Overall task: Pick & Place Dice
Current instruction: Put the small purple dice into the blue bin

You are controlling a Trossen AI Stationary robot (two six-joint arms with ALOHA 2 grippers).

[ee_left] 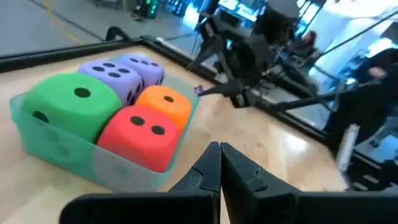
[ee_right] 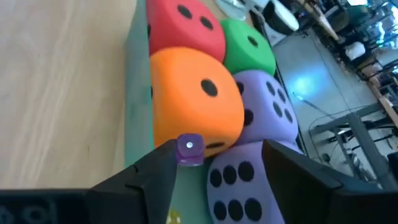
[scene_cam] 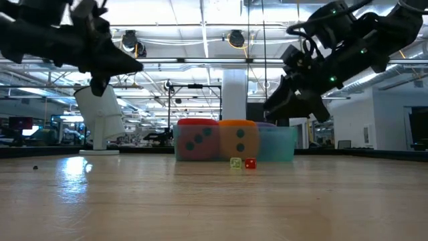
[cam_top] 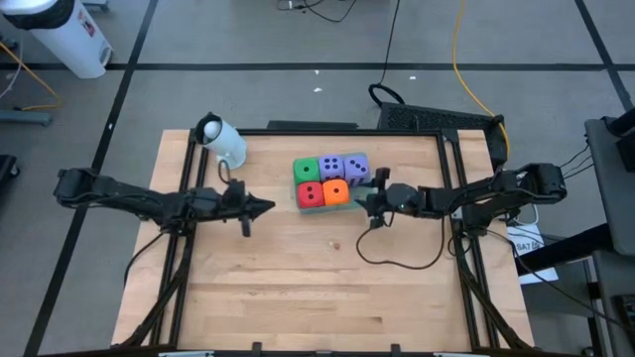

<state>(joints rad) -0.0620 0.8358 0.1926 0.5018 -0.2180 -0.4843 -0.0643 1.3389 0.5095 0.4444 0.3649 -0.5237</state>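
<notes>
Five big soft dice sit packed in a shallow teal tray [cam_top: 301,207] at the table's far middle: green [cam_top: 306,170], two purple [cam_top: 331,167] [cam_top: 356,166], red [cam_top: 311,193] and orange [cam_top: 335,192]. My right gripper [ee_right: 217,146] is open, just right of the tray, over its orange and purple corner. A tiny purple die [ee_right: 189,150] shows at one fingertip [ee_right: 163,163]. My left gripper [cam_top: 268,206] is shut and hovers left of the tray. Two tiny dice, yellowish [scene_cam: 235,163] and red [scene_cam: 249,163], lie on the wood in front of the tray. My right gripper has the tiny purple die [ee_left: 199,90] right at the tip of one finger, above the tray's edge by the orange die [ee_right: 196,93]. The other finger [ee_right: 292,165] stands well apart from it. Whether the die touches the fingertip, I cannot tell.
A white cylinder-shaped object [cam_top: 222,140] stands near the table's far left corner. A dark cable [cam_top: 397,260] loops over the wood below the right arm. Bare wood stretches across the near half of the table [cam_top: 298,297]. Metal frame rails run along both sides.
</notes>
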